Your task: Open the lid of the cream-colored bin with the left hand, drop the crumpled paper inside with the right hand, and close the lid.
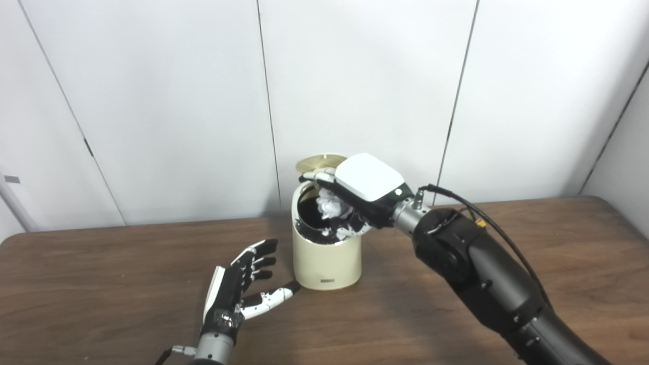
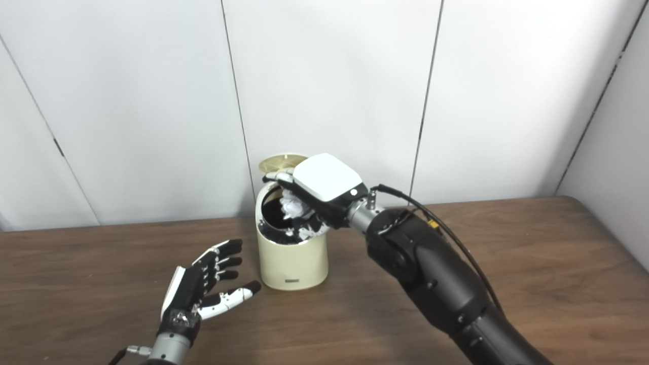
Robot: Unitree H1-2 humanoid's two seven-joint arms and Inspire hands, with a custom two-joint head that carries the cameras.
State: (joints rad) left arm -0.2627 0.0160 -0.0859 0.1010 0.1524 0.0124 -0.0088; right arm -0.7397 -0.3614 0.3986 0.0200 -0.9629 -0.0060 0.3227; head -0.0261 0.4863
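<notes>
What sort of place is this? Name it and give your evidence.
Probably a lab or test room: a bare wooden table, plain white wall panels, and only a cream-colored bin set out for the robot.

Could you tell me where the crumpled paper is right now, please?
In both views the crumpled paper sits mid-frame, held in the right hand over the cream bin's open mouth.

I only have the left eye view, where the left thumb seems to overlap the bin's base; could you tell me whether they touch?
Observer: In the right eye view the left robot hand has its thumb tip stopping at the edge of the cream-colored bin, not crossing it. Contact is unclear.
Operator: Thank you. Is the paper over the opening?
Observer: Yes. There the crumpled paper sits inside the rim's outline, the right robot hand curled round it.
</notes>
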